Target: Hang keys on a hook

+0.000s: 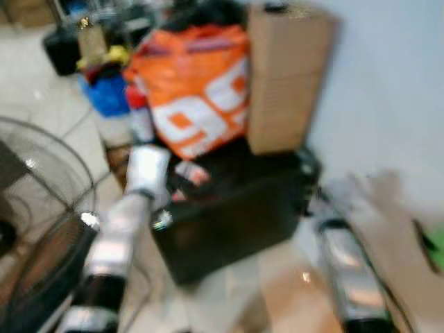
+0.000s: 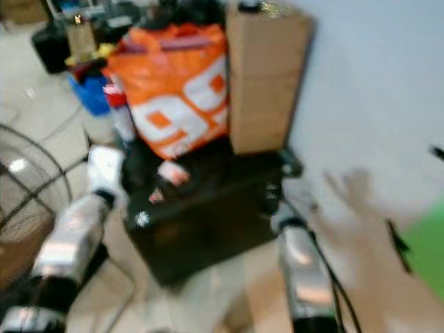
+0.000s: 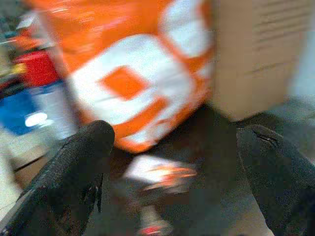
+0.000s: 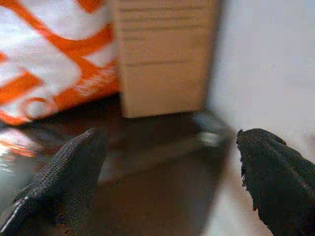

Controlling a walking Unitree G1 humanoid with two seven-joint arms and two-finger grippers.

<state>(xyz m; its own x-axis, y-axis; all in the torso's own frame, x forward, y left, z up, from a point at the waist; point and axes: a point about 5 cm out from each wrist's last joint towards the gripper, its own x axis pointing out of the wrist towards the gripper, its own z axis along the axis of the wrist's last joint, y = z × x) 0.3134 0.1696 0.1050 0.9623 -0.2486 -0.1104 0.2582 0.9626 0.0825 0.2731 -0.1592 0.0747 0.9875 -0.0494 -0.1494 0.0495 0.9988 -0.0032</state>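
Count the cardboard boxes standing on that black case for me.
1: a tall cardboard box stands on the black case, against the wall, beside the orange bag. Clutter behind may hide others.

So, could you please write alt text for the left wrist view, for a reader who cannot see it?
Blurred view along the open left tool, its two black fingers spread wide, toward an orange and white bag on a dark surface. A cardboard box stands beside the bag, and a small pale, orange-marked object lies in front of it.
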